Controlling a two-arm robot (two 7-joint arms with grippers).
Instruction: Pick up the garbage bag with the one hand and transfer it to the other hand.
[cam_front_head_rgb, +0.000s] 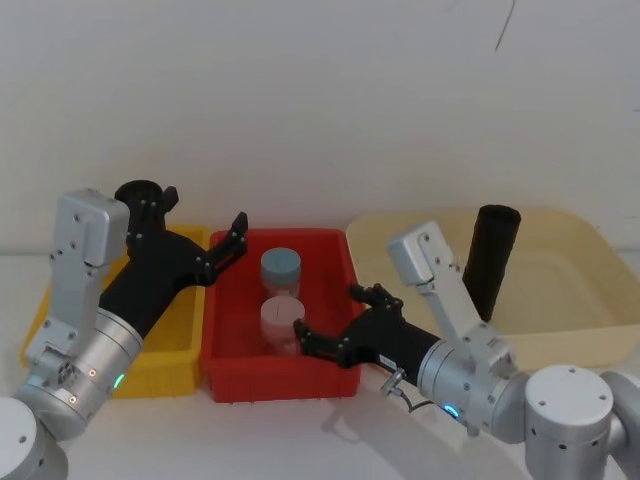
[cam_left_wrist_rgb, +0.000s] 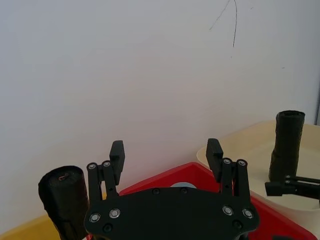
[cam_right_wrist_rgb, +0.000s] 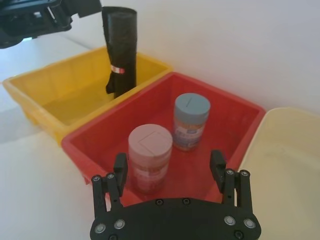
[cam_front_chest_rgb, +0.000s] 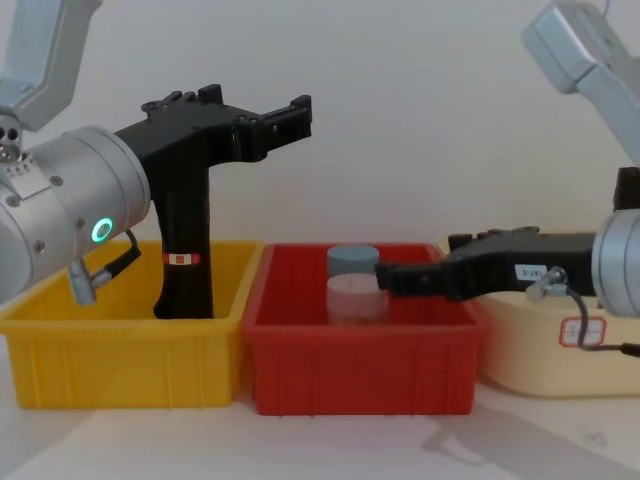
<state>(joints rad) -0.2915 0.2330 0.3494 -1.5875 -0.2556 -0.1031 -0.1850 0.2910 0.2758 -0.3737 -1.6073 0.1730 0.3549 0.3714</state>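
Head: garbage bag (cam_front_head_rgb: 492, 258) upright in cream tub (cam_front_head_rgb: 590, 300), right of red bin (cam_front_head_rgb: 225, 300) | Left wrist: left hand (cam_left_wrist_rgb: 165, 150) spread, empty, raised, probably as receiver | Right wrist: right hand (cam_right_wrist_rgb: 169, 168) spread, empty, over red bin | Chest: labelled roll (cam_front_chest_rgb: 185, 250) in yellow bin (cam_front_chest_rgb: 120, 350), likely a distractor.

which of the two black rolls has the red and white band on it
The black roll standing in the yellow bin; the garbage bag in the cream tub is plain.

Plain white wall (cam_front_head_rgb: 320, 100), thin dark crack (cam_front_head_rgb: 505, 25); white tabletop (cam_front_head_rgb: 300, 440)
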